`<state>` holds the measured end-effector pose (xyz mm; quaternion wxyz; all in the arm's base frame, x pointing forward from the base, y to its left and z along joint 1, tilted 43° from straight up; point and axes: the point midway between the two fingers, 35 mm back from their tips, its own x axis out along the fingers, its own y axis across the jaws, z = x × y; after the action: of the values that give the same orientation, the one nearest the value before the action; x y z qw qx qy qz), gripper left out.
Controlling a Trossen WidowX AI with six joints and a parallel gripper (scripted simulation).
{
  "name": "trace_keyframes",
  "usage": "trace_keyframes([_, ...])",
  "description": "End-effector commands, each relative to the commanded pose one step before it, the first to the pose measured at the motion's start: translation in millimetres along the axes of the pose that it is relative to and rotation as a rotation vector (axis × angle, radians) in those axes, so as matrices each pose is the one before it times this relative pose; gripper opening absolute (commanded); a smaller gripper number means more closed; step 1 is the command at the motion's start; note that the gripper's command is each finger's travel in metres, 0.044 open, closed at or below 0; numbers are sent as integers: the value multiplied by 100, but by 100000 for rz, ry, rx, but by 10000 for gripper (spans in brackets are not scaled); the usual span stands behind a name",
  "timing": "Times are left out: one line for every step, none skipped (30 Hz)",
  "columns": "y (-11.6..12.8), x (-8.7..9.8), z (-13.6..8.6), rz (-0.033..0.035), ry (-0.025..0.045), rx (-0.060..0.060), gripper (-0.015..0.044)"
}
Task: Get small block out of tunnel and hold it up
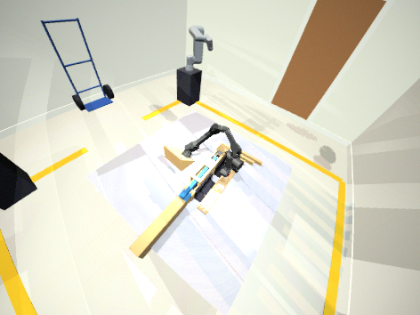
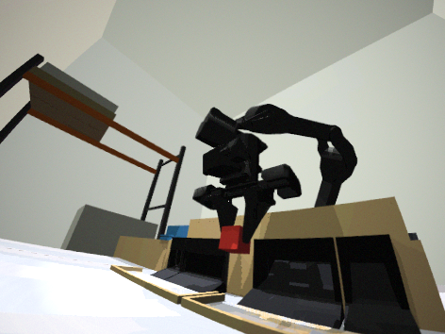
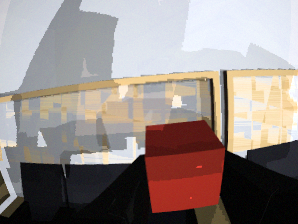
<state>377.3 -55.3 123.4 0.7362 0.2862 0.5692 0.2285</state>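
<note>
white-floored room, yellow tape lines: the gripper [image 1: 229,174] [image 2: 239,236] [image 3: 180,159], partly closed, grips the red block [image 2: 234,240] [image 3: 185,167] in the air outside the wooden tunnel [image 1: 200,178] [image 2: 330,217]; farther out, a blue hand truck [image 1: 92,60] stands by the wall.

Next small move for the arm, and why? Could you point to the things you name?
Probably a short straight lift, fingers kept shut. The red block [image 2: 232,239] [image 3: 185,170] sits between the fingers of the gripper [image 2: 238,236], outside the dark openings of the wooden housing [image 2: 330,222], but looks only a little above the low wooden-edged trays [image 2: 146,284] [image 3: 150,79], so more height would make the hold clear.
</note>
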Motion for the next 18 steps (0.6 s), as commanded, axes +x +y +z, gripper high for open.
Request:
trace_keyframes([-1379,-5108,551,-569,-22765,11,0])
trace_keyframes([-282,-1226,407,463,-6111,216,0])
trace_keyframes([-178,-972,369,489,-4795,217,0])
trace_keyframes([-108,-667,263,327,-3239,82,0])
trace_keyframes([-65,-439,177,212,-2109,24,0])
trace_keyframes([-21,-146,60,70,-699,3,0])
trace_keyframes([0,0,0,0,0,0,0])
trace_keyframes([0,0,0,0,0,0,0])
trace_keyframes([0,0,0,0,0,0,0])
trace_keyframes([0,0,0,0,0,0,0])
trace_keyframes([-4,-60,-153,6,9,10,0])
trace_keyframes([-9,-175,-462,20,23,29,0])
trace_keyframes([-6,-168,-465,25,18,30,0])
trace_keyframes([-1,-55,-156,10,5,10,0])
trace_keyframes([0,0,0,0,0,0,0])
trace_keyframes([0,0,0,0,0,0,0])
trace_keyframes([0,0,0,0,0,0,0])
trace_keyframes([0,0,0,0,0,0,0])
